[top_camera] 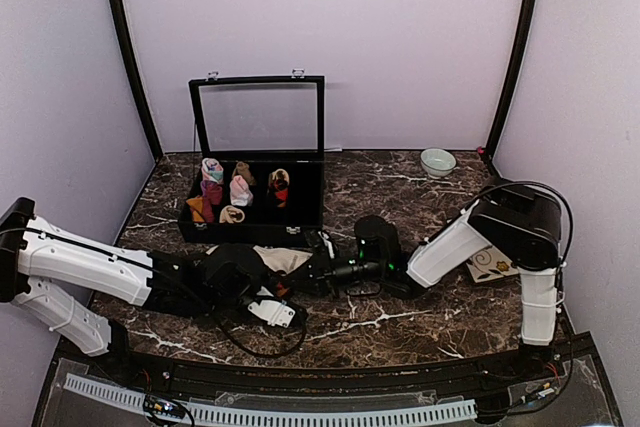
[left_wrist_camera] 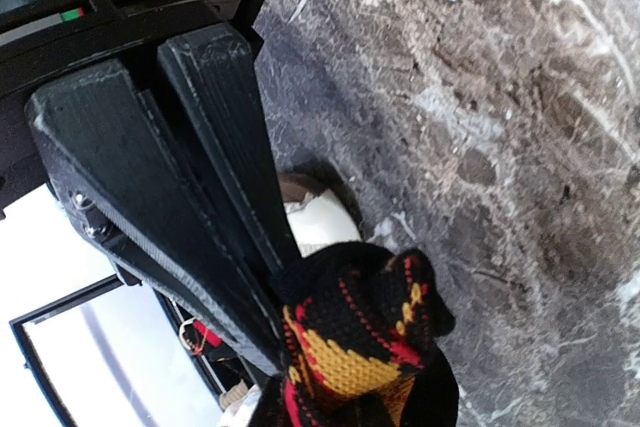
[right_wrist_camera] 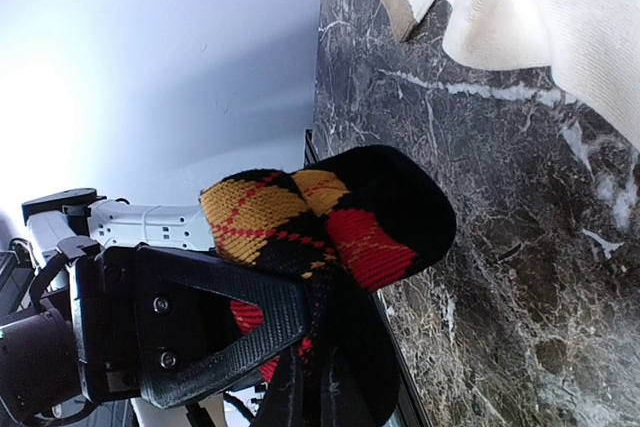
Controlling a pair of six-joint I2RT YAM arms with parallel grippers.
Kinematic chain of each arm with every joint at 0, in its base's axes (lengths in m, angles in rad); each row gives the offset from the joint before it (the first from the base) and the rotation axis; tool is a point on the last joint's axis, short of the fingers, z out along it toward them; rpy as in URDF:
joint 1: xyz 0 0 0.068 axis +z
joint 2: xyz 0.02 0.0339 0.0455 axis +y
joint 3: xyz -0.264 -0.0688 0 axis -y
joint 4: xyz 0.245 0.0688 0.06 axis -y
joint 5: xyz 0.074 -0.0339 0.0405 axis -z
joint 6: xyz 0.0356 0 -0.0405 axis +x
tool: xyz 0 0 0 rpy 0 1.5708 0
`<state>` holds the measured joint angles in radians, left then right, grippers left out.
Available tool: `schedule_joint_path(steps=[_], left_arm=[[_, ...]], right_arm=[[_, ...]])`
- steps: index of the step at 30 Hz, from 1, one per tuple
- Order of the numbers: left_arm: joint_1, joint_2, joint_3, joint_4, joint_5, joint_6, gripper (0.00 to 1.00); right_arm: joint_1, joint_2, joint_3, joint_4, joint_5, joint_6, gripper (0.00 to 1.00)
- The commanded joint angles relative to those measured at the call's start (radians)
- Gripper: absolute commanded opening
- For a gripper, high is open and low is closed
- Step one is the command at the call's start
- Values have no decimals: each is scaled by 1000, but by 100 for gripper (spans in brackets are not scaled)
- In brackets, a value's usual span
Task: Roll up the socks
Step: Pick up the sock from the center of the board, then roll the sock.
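Top external view: both claws meet low over the marble tabletop (top_camera: 400, 197), just in front of the open glass-lidded box (top_camera: 250, 231), whose compartments hold rolled sock bundles (top_camera: 240, 190). The left claw (left_wrist_camera: 285, 292) has its fingers pressed together, pinching the black argyle sock (left_wrist_camera: 350, 347). The right claw (right_wrist_camera: 300, 342) clamps the same sock from the opposite side, a bunched end poking past its fingers. The cream sock (right_wrist_camera: 540, 7) lies on the tabletop just beside them, largely hidden from above by the arms. A small bowl (top_camera: 437, 161) sits far back right, and a patterned card (top_camera: 492, 265) lies beside the right arm.
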<state>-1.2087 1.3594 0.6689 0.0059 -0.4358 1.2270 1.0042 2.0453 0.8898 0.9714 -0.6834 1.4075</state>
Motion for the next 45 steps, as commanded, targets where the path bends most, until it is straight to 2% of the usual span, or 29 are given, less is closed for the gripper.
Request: schedule_joint_path(steps=[1,4,5,6,7,9,12,15,18,20,25,28,29,31,32,34,39,42,45], left_arm=[[0,-24,95,116,-7,88,0],[8,-34,152,67,5,60,0],[20,-37,172,33,19,37,0],[37,-37,202,-6,44,-9,0],[71,-36,261,-112,84,-76,0],[133,-18,369,-282,213,-242,0],[286,8,565,-526,513,-445,0],[371,14,652,-691,771,-531,0],[403,24,699,-778,943,-579,0],[420,38,738,-824,1048,-617,0],[438,83,838,-927,1297,-662,0],[444,99,876,-954,1393,-692,0],[447,103,881,-950,1418,-705,0],[450,107,880,-932,1452,-740,0],[453,108,877,-923,1461,-752,0],[461,113,872,-911,1488,-770,0],[517,144,840,-927,1607,-801,0],[544,185,855,-1017,1663,-734,0],[551,199,857,-1080,1707,-690,0]], right_arm=[[24,-66,62,17,7,-19,0],[25,-88,61,-30,48,-39,0],[26,-106,66,-63,59,-72,4],[27,-125,70,-107,75,-106,61],[27,-147,74,-182,95,-147,97],[25,-207,101,-359,141,-292,99],[23,-309,136,-654,289,-492,99],[19,-422,137,-866,463,-627,99],[22,-566,127,-965,630,-731,99],[28,-642,102,-976,720,-777,99],[22,-791,-44,-844,797,-790,99],[17,-939,-143,-716,954,-807,99],[17,-982,-180,-625,967,-828,99],[17,-1024,-287,-432,903,-867,99],[17,-1025,-307,-407,869,-869,99],[17,-1000,-267,-470,813,-897,99],[71,-863,-19,-643,577,-1148,99],[94,-812,82,-692,469,-1240,98],[106,-757,175,-740,375,-1303,92]])
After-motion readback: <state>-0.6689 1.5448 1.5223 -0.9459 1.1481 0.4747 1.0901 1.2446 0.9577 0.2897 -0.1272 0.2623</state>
